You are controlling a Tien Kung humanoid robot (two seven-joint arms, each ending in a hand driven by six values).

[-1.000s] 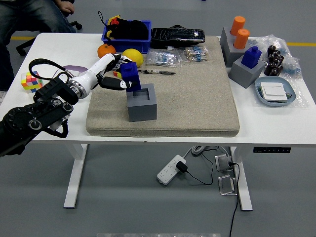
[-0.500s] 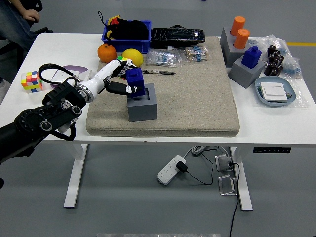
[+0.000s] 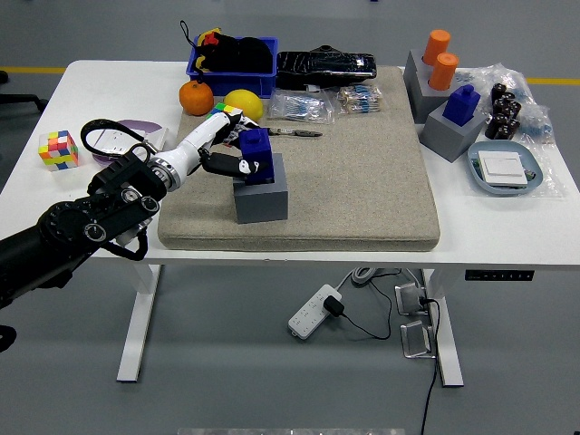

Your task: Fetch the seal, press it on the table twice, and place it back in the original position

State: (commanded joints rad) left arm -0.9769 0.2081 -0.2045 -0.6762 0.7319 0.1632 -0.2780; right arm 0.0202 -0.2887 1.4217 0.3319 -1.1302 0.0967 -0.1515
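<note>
The return step looks nearly done — the blue seal (image 3: 256,154) is held over the recess of its grey holder (image 3: 261,192) on the beige mat (image 3: 362,172), not yet seated. The left hand (image 3: 222,149) has its fingers (image 3: 227,166) clamped on the seal's left side, thumb low, the others behind. Once it is seated, the next move calls for the fingers to part and draw clear to the left — without tipping the seal. The right hand is out of view.

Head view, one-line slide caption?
Left hand holds the blue seal over its grey holder on the beige mat.
</note>
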